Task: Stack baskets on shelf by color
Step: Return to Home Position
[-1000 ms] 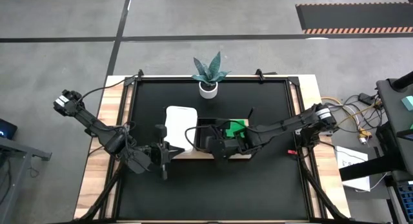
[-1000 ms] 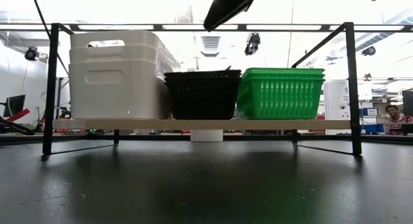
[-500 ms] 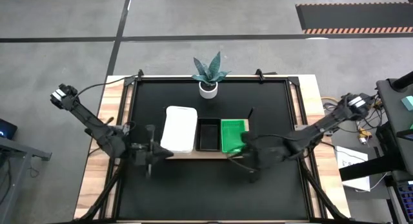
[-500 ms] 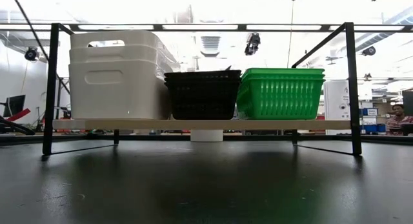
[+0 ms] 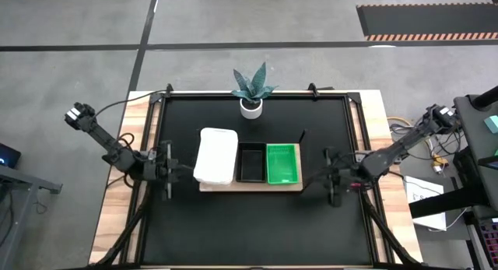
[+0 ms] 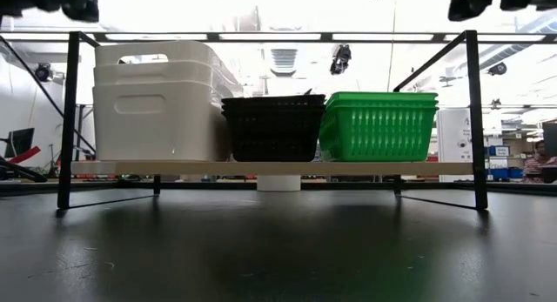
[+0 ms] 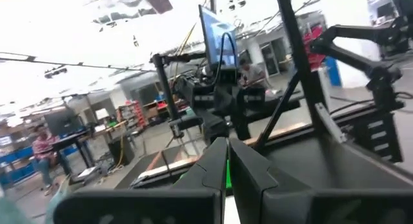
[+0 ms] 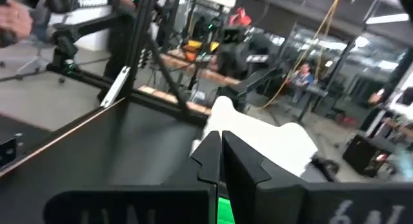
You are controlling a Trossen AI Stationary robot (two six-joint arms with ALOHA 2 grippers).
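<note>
On the shelf (image 5: 249, 187), the white baskets (image 5: 216, 156), black baskets (image 5: 251, 162) and green baskets (image 5: 282, 163) are sitting in three neat side-by-side stacks (stacking is looking finished, I am judging). Parking is remaining: my left gripper (image 5: 177, 171) and right gripper (image 5: 319, 180), hovering off either end, both clenched on nothing, are needing only a clear swing homeward.

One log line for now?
shelf: white stack, black stack, green stack | left pincer: shut, left of shelf | right pincer: shut, right of shelf
</note>
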